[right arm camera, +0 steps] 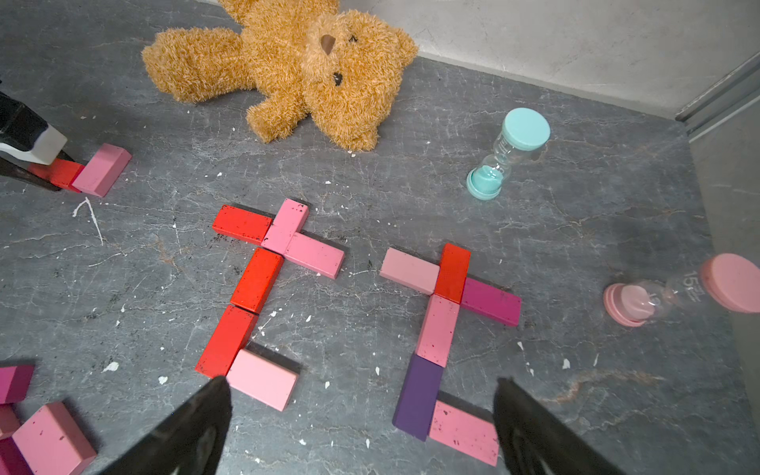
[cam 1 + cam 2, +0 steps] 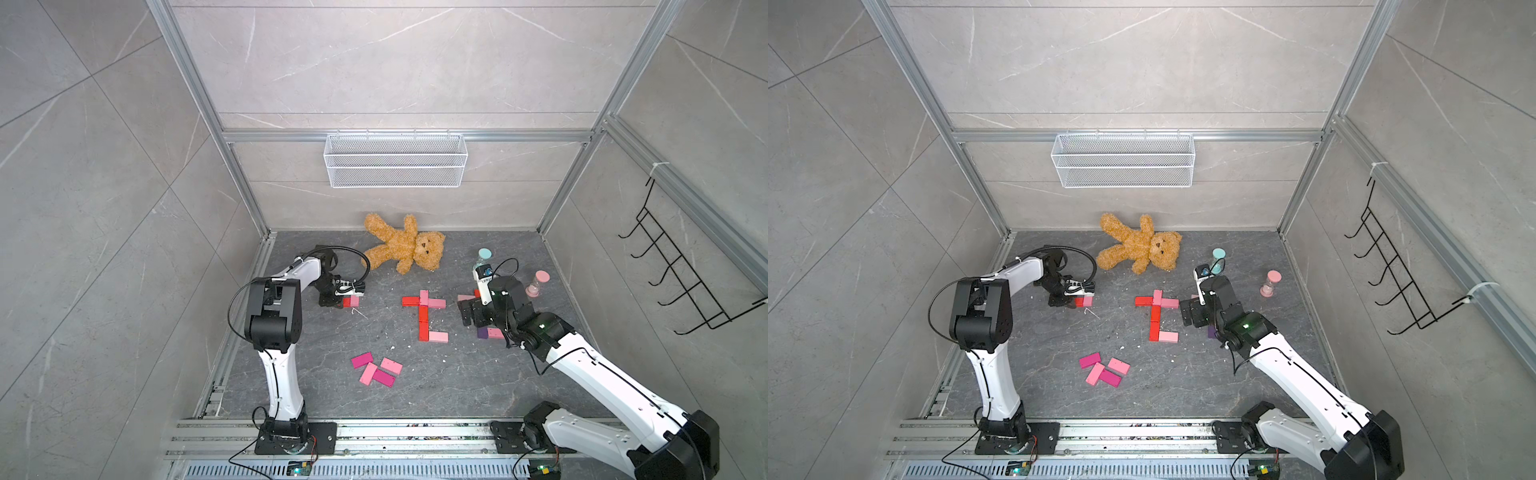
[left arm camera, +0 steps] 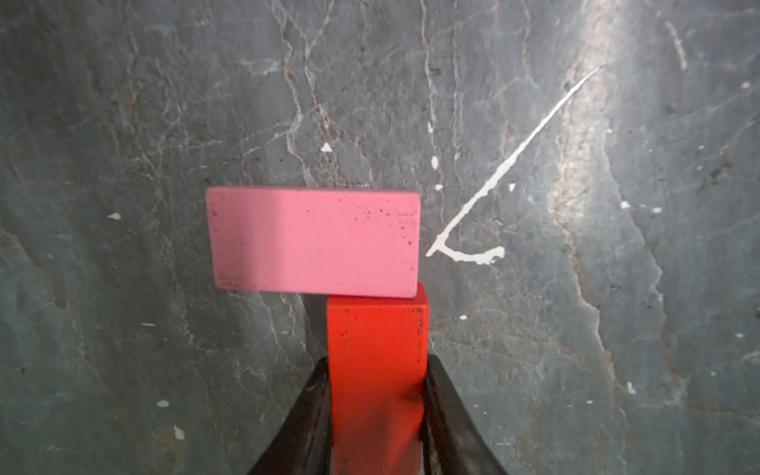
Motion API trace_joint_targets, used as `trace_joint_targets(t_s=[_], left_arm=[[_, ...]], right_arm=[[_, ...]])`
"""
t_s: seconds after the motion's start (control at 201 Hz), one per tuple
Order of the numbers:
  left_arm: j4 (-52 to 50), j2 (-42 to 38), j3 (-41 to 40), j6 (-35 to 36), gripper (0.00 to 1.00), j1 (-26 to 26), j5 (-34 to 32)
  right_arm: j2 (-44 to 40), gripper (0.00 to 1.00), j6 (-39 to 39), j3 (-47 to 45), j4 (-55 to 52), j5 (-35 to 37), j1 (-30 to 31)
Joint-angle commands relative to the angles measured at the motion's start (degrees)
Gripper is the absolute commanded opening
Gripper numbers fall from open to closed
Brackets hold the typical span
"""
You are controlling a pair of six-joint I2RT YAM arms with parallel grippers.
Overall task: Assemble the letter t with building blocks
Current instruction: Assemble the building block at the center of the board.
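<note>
Item 1. My left gripper point(image 3: 376, 370): clamped on a red block point(image 3: 376, 329) by its long sides, low over the dark floor point(image 3: 123, 123). The block's free end butted against the long side of a light pink block point(image 3: 314, 240), near one corner and at a right angle.

Item 2. My right gripper point(image 1: 362, 386): jaws wide apart, holding nothing. The red-stemmed t point(image 1: 257, 279) and the purple-stemmed t point(image 1: 442, 325) lay flat ahead of it. In the wrist view each t's pink foot block showed just beside one finger.

Item 3. Loose blocks point(image 2: 376, 369): four, pink and magenta, clustered nearer my bases, well apart from both grippers.
</note>
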Motion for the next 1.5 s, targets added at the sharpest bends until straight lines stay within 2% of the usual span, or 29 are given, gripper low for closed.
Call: trace_joint_targets(t_s=[0.0, 0.09, 0.249, 0.339, 0.851, 1.051, 1.28, 1.494], left_arm=[[-0.9, -1.6, 0.9, -0.1, 0.19, -0.3, 0.6], [-0.8, -1.6, 0.8, 0.1, 0.29, -0.3, 0.4], [-0.8, -1.5, 0.8, -0.4, 0.35, -0.3, 0.3], [-0.8, -1.4, 1.1, -1.3, 0.44, -0.3, 0.8], [-0.6, -2.4, 1.2, -3.6, 0.52, -0.2, 1.0], [0.9, -4.6, 1.4, -5.7, 0.59, -0.2, 0.5], [0.7, -9.1, 0.7, -7.0, 0.63, -0.2, 1.4], [3.1, -17.9, -3.5, -8.7, 0.66, -0.3, 2.8]], right_arm=[[-0.9, 1.00, 0.8, -0.7, -0.2, 0.1, -0.2], [-0.9, 1.00, 0.9, -0.7, -0.2, 0.1, -0.2], [-0.9, 1.00, 0.9, -0.7, -0.1, 0.0, -0.1], [-0.9, 1.00, 0.8, -0.7, -0.2, 0.0, -0.1], [-0.8, 1.00, 0.7, -0.6, -0.1, -0.2, -0.1], [-0.9, 1.00, 0.7, -0.6, -0.1, -0.4, -0.1], [-0.6, 1.00, 0.8, -0.9, 0.5, -0.6, -0.1], [0.8, 1.00, 0.7, 0.1, 1.4, -0.3, -0.2]])
